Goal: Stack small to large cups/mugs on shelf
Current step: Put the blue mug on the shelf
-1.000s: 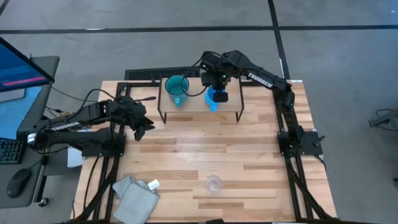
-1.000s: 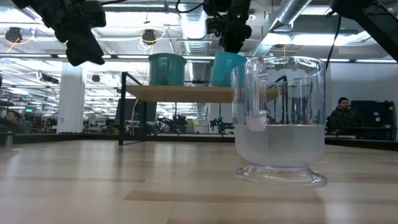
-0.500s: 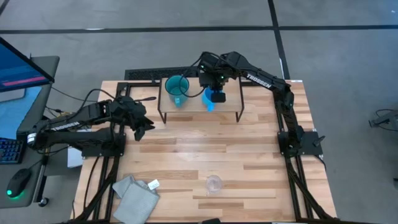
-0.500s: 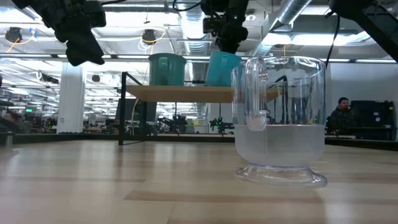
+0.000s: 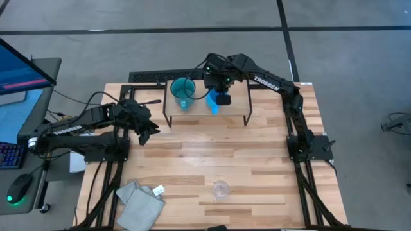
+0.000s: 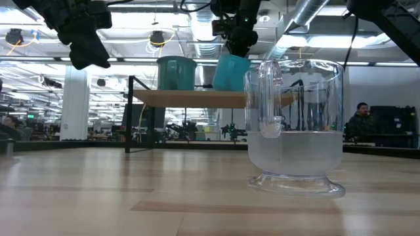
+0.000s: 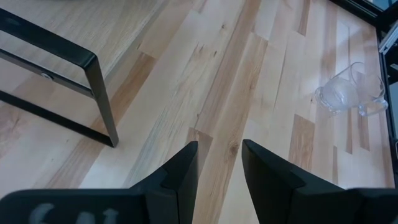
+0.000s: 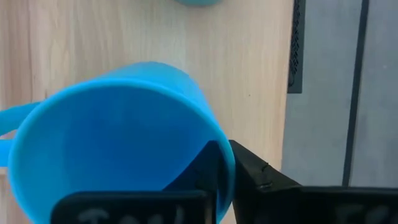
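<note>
Right gripper (image 5: 219, 97): clamped on blue mug (image 6: 230, 72) rim, now slid, tilted, nearer teal mug (image 5: 183, 92) on shelf (image 5: 241, 106).
Left gripper (image 5: 149, 130): unchanged, fingers apart.

table (image 5: 257, 167): pale wood planks, smooth, slight sheen
shelf (image 5: 239, 104): light wood top, thin black matt metal legs
blue mug (image 8: 118, 134): smooth matt plastic look
clear cup (image 6: 295, 124): transparent, glossy
cloth (image 5: 140, 200): grey fabric, matt
arms: dark matt
</note>
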